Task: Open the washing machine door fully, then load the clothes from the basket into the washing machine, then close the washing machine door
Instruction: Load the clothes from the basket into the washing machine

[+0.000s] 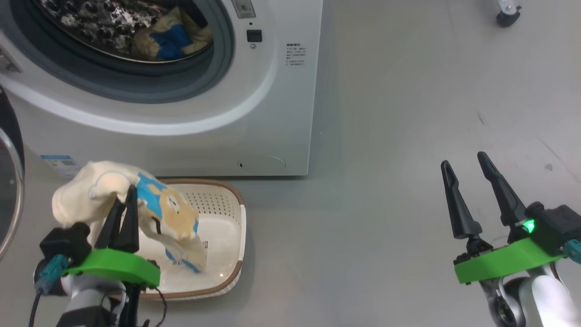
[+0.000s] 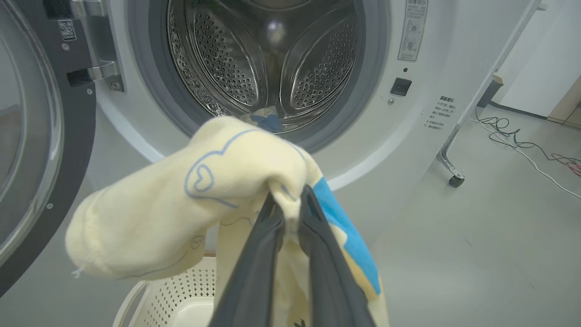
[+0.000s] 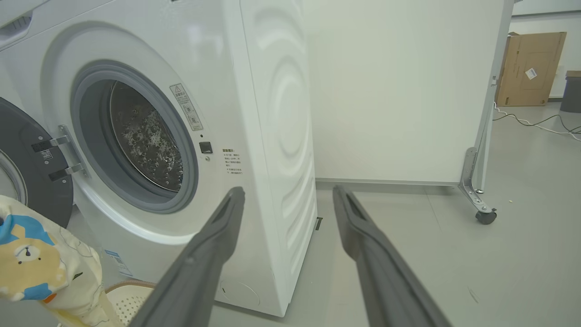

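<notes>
My left gripper (image 1: 126,196) is shut on a cream-yellow garment (image 1: 113,190) with a blue patch and a bear print, lifted above the basket (image 1: 227,200); its lower end hangs into the basket. The left wrist view has the same garment (image 2: 181,200) pinched between my fingers (image 2: 272,236), in front of the washing machine (image 2: 390,136) and its drum. Another of the clothes (image 1: 174,38) lies inside the drum. The washing machine door (image 2: 41,150) stands swung open at the left. My right gripper (image 1: 465,165) hovers open over bare floor at the right, nothing between its fingers.
The white washing machine (image 1: 281,113) fills the upper left of the head view. A wheeled white partition's caster (image 3: 484,217) stands right of it. Cables (image 2: 522,145) trail on the grey floor, and a cardboard box (image 3: 529,68) leans far off.
</notes>
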Robot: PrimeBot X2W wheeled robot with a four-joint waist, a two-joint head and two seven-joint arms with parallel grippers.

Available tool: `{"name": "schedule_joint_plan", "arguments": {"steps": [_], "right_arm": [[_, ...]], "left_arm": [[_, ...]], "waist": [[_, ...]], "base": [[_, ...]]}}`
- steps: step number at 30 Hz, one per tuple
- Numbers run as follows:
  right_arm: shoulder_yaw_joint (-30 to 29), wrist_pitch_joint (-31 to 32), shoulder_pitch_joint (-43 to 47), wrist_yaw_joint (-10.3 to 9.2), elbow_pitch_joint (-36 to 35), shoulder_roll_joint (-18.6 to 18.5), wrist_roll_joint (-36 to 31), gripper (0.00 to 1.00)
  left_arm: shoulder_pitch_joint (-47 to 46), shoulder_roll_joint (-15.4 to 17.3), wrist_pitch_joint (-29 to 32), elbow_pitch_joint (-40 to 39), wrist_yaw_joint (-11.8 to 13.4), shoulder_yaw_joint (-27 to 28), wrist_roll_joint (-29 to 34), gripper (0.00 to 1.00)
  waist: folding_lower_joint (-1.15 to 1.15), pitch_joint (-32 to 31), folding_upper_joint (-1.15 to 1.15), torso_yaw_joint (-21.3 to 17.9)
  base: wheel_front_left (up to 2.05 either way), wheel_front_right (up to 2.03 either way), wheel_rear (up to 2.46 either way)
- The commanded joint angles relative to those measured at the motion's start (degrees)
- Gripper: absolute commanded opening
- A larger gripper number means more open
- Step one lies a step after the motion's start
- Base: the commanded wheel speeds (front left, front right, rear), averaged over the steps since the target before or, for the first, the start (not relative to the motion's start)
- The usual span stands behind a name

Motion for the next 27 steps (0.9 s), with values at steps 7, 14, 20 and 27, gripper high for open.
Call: {"name": "schedule_joint_plan", "arguments": {"steps": [7,14,20,27], "right_arm": [[0.72,0.37,1.62,-0.16,-1.61,-0.74,0.56,1.00],[0.62,0.77,2.76,-0.16,-2.07,-0.57,0.70,1.00],[0.95,0.78,2.91,-0.16,-2.16,-0.25,0.80,1.00],[1.28,0.57,2.57,-0.16,-2.18,-0.08,0.96,1.00]], "left_arm": [[4.80,-1.11,-0.82,-5.84,-0.28,5.95,2.50,0.00],[8.01,-2.69,-0.82,-7.50,-0.77,7.51,4.20,0.00],[9.08,-3.62,-0.82,-8.07,-1.06,8.41,5.19,0.00],[8.83,-3.93,-0.82,-8.76,-1.26,9.14,5.96,0.00]], "waist": [[0.01,-4.82,-0.01,1.20],[0.01,-6.45,-0.01,1.86],[0.01,-6.73,-0.01,1.97],[0.01,-5.72,-0.01,1.44]], "base": [[0.00,0.00,0.00],[0.00,0.00,0.00],[0.00,0.00,0.00],[0.00,0.00,0.00]]}}
